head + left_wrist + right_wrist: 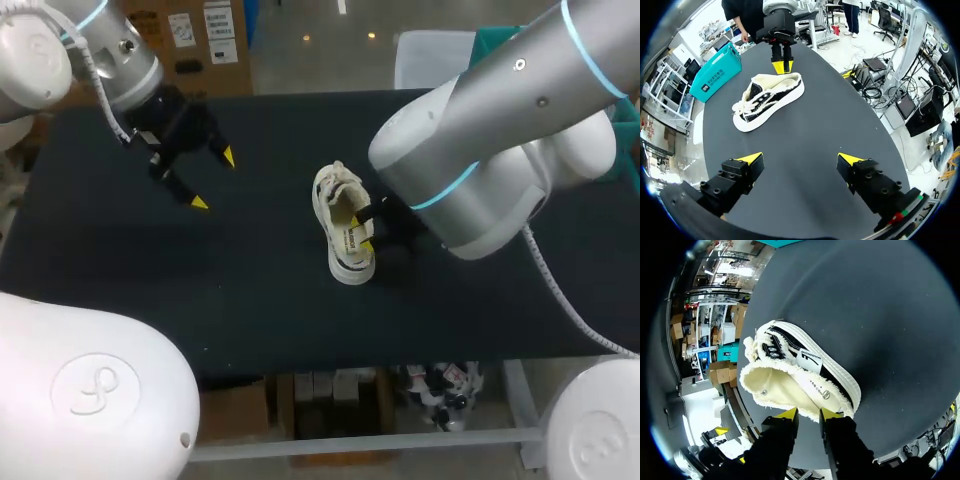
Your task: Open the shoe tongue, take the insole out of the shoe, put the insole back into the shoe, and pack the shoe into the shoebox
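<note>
A white low-top shoe (343, 225) with black trim stands upright near the middle of the black table (250, 300), laces toward the far edge. My right gripper (367, 230) sits at its heel. In the right wrist view the right gripper (809, 415) has its yellow tips close together, closing at the frayed heel rim of the shoe (805, 375). The left wrist view shows the same, the right gripper (783, 66) at the heel of the shoe (767, 97). My left gripper (214, 180) hangs open and empty well left of the shoe; its own view shows the left gripper (800, 159) wide apart.
A teal box (495, 40) stands past the table's far right edge, also seen as the teal box (717, 75) beside the table. The dark tabletop spreads bare around the shoe on the left and front.
</note>
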Tool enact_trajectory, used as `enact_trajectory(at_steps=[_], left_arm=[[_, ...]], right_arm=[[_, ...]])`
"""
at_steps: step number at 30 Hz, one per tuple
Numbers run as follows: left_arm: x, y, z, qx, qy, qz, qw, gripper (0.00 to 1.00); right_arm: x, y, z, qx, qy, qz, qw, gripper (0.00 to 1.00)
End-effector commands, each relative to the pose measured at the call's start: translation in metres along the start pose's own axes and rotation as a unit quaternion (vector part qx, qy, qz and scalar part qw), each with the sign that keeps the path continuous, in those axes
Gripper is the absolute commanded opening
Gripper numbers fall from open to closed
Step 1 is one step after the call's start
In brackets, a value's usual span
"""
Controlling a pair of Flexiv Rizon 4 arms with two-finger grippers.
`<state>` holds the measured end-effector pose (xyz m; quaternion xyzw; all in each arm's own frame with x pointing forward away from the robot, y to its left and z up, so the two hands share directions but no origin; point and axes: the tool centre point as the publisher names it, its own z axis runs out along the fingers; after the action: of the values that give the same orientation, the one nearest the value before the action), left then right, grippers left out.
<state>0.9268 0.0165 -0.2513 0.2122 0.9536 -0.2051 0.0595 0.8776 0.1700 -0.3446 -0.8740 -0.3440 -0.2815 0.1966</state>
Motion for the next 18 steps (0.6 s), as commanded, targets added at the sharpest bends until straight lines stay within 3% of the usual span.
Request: enact_trajectory(at_steps=[1,18], left_arm=[[0.006,0.009,0.0,0.006,-0.004,-0.009,1.0,1.0],[0.017,0.021,0.001,0.003,-0.002,-0.034,0.999,1.0]], right_arm=[[0.001,-0.002,0.006,-0.011,-0.022,-0.007,1.0,0.0],[-0.017,0.007,0.05,-0.012,-0.053,-0.006,0.999,0.0]])
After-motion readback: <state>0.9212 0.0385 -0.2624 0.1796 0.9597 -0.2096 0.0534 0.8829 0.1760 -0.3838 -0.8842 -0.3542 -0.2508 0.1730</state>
